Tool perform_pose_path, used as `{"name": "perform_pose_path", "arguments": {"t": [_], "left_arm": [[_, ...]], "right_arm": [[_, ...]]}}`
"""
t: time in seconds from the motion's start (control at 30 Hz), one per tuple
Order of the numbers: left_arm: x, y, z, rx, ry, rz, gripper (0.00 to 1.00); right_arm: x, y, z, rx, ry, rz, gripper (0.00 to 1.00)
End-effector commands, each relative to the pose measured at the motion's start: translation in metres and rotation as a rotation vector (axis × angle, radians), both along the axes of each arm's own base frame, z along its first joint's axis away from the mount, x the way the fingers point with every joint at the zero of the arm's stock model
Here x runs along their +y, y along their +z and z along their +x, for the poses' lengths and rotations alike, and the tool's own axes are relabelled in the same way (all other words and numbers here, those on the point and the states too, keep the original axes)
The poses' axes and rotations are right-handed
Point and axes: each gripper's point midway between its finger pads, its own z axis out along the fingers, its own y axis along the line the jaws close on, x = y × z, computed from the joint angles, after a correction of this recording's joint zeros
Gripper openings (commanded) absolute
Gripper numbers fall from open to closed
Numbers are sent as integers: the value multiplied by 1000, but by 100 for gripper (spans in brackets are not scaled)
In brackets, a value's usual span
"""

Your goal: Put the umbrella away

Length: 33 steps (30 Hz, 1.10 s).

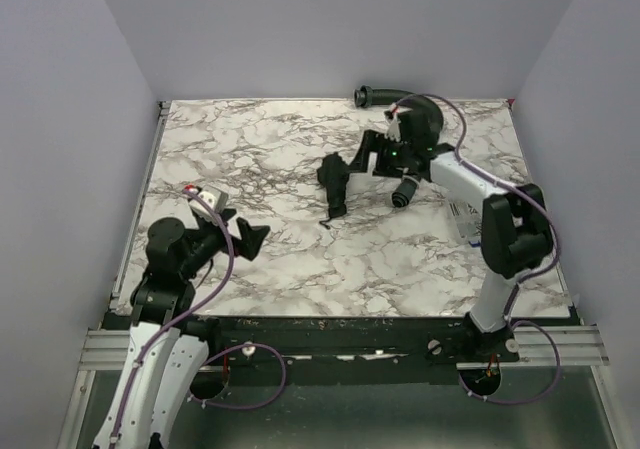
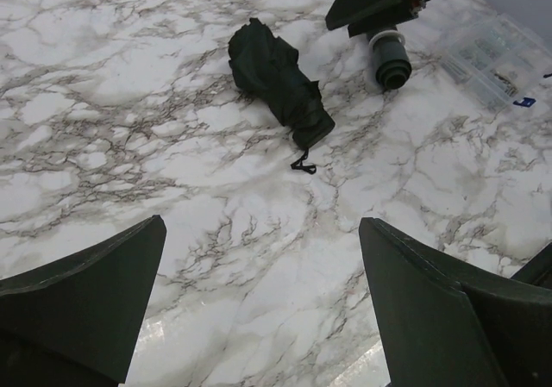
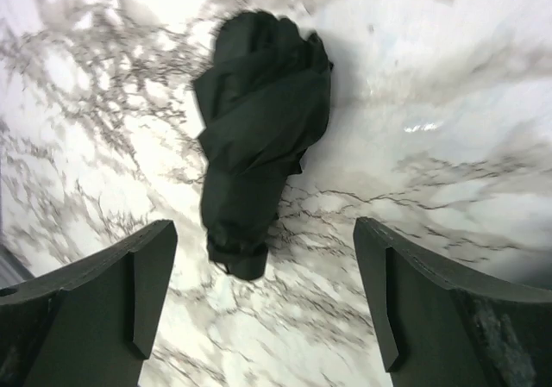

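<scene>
Folded black umbrella (image 1: 334, 181) lying mid-table, right gripper (image 3: 263, 230) spread wide just beside it, gripping nothing, left gripper (image 2: 260, 223) wide, near left

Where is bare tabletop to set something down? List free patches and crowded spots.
Free: far-left marble from the table edge to the umbrella; near middle between left gripper and right arm. Crowded: far right, around umbrella, right gripper, hose, clear box.

We see bare tabletop (image 1: 300, 259) between our left gripper (image 1: 250, 236) and the umbrella (image 1: 335, 182); the hose (image 1: 404, 193) and our right gripper (image 1: 372, 155) crowd its far-right side.
</scene>
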Motion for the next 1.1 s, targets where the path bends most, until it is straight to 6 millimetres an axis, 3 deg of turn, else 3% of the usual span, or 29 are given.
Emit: {"name": "perform_pose_path", "arguments": {"t": [0.0, 0.07, 0.23, 0.33, 0.5, 0.6, 0.8, 0.87, 0.93, 1.07], "left_arm": [[-9, 15, -10, -32, -56, -85, 98], [-16, 19, -13, -20, -93, -143, 98], [-26, 44, -10, 53, -182, -419, 98], [-19, 55, -1, 101, -207, -551, 98], [-7, 63, 11, 121, -191, -500, 98], [3, 61, 17, 77, -116, -404, 98], [14, 42, 16, 2, -8, -271, 99], [16, 32, 13, -26, 16, -237, 98], [20, 35, 10, -52, 43, -202, 98], [24, 38, 9, -71, 72, -181, 98]], "right_arm": [[-19, 76, -22, -326, 288, -97, 94], [-32, 95, -43, -425, 394, -124, 100], [-96, 144, -62, -569, 221, -135, 100], [-118, 165, -78, -615, 131, -111, 100], [-144, 193, -108, -760, 44, -163, 100], [-154, 200, -115, -750, -29, -142, 100], [-184, 207, -108, -731, -242, -116, 100], [-181, 209, -110, -736, -229, -101, 100], [-187, 209, -111, -731, -230, -96, 100], [-177, 205, -117, -735, -142, -58, 100]]}}
